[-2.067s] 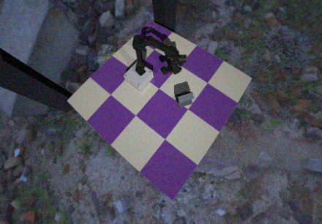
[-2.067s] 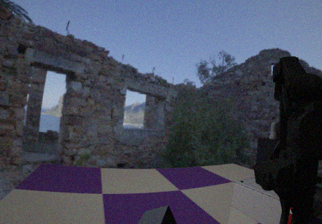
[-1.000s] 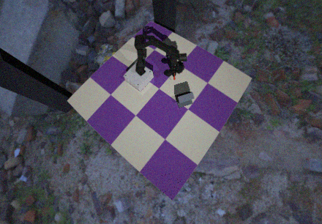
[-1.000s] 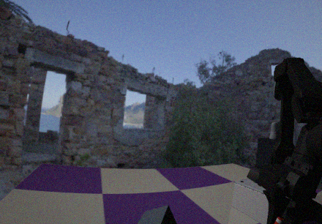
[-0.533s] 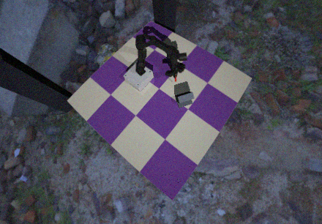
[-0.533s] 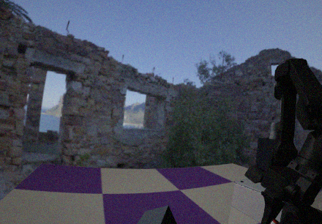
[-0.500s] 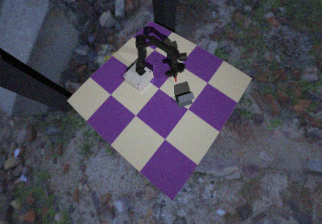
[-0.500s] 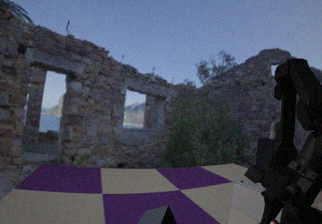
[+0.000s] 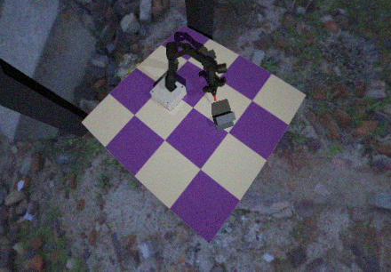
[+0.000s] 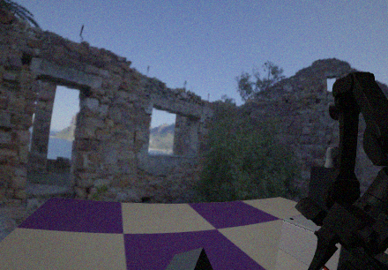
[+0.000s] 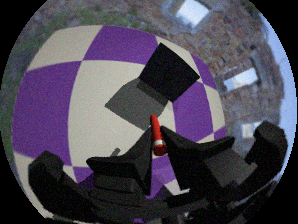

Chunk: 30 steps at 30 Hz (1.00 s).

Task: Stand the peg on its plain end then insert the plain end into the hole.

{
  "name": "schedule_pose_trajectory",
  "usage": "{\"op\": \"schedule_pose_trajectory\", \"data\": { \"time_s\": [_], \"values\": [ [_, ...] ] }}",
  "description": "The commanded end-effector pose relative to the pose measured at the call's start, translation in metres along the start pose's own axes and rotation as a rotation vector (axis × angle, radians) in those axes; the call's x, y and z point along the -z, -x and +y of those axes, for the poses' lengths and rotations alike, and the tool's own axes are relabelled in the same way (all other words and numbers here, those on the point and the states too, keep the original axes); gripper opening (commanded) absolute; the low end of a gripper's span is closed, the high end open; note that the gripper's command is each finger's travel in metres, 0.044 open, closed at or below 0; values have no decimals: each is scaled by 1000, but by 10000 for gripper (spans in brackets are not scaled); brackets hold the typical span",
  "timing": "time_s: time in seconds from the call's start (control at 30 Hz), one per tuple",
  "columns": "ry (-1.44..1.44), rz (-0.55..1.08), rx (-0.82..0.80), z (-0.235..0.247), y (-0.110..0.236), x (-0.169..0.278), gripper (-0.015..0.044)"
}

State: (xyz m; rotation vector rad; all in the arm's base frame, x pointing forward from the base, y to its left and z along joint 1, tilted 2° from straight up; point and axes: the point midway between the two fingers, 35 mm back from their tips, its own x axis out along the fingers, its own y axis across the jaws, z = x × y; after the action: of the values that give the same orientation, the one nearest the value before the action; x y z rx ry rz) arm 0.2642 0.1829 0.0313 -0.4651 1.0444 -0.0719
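Observation:
My gripper (image 9: 212,92) (image 11: 156,128) is shut on the red peg (image 9: 215,97) (image 11: 154,128). The peg's white band sits by the fingertips, and its plain end points away from the fingers toward the sloped grey panel (image 9: 224,114) (image 11: 135,104). In the wrist view the peg tip lies over the near edge of the panel's sloped face. In the top view the peg hangs just above the panel's upper end. I cannot make out the hole in the panel's face. In the exterior view only the panel's top tip (image 10: 190,258) shows, and the dark arm (image 10: 353,191) fills the right edge.
The panel stands on a purple and cream checkered table (image 9: 187,170) (image 10: 79,217) (image 11: 60,90). The arm's white base block (image 9: 168,96) sits to the left of the panel. Rubble ground surrounds the table; a dark post (image 9: 199,3) stands at its far corner.

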Motion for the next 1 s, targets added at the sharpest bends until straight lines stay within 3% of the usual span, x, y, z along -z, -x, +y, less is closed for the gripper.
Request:
{"op": "schedule_pose_trajectory", "data": {
  "time_s": [0.0, 0.97],
  "values": [
    [37, -35, 34, -1, -1, -3, 0],
    [206, -216, 219, -5, -3, -19, 0]
  ]
}}
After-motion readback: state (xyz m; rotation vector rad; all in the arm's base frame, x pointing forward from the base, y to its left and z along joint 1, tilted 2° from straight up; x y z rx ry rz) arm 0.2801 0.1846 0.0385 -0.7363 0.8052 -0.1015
